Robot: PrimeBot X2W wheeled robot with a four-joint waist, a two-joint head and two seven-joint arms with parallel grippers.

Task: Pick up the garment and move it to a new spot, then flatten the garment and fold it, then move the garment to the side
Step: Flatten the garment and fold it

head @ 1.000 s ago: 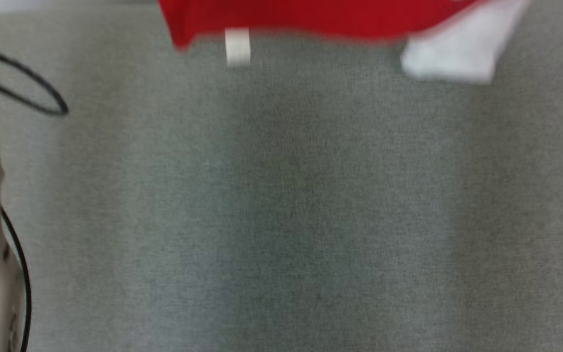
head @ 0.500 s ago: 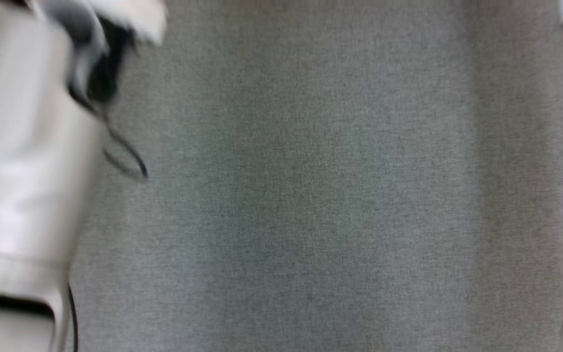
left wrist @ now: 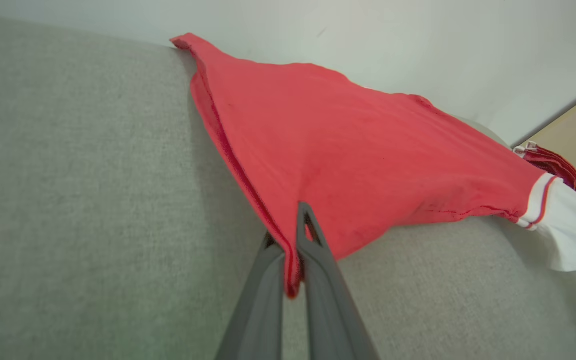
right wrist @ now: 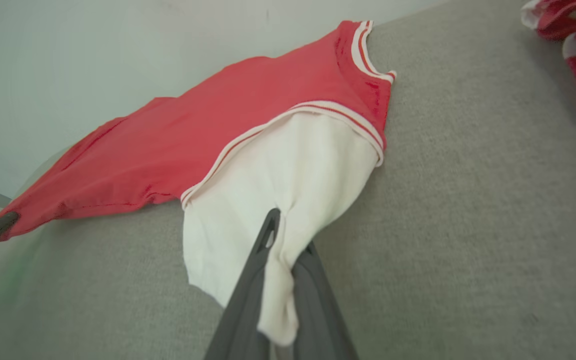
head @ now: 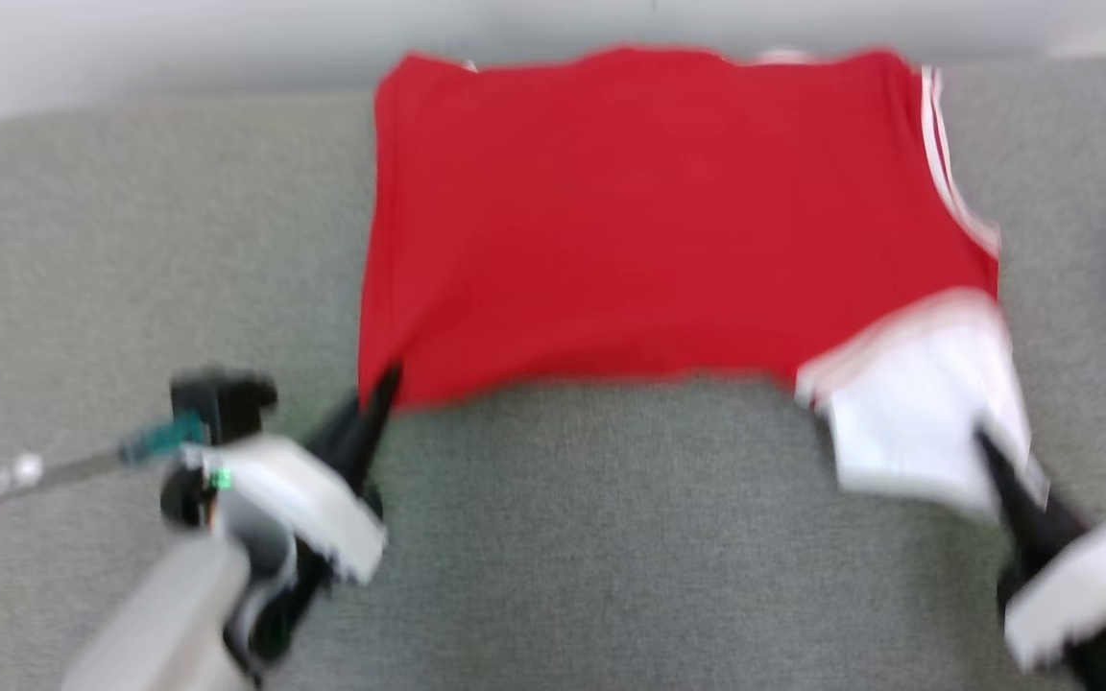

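Likely flattening the garment (head: 649, 211): left gripper (left wrist: 288, 225) pinches hem corner (left wrist: 292, 286) at 7 o'clock, right gripper (right wrist: 290, 232) pinches white sleeve (right wrist: 278, 170) at 4 o'clock; next calls for even tension.

Left gripper (head: 386, 378) and right gripper (head: 987, 446) are both clamped closed, reaching forward.

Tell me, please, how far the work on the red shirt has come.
Not done yet: the red shirt is still being spread open on the grey fabric surface. In hand: flattening, with the left tool shut on its red corner and the right tool shut on the white sleeve. Left: no fold is made yet, and it is not moved aside.
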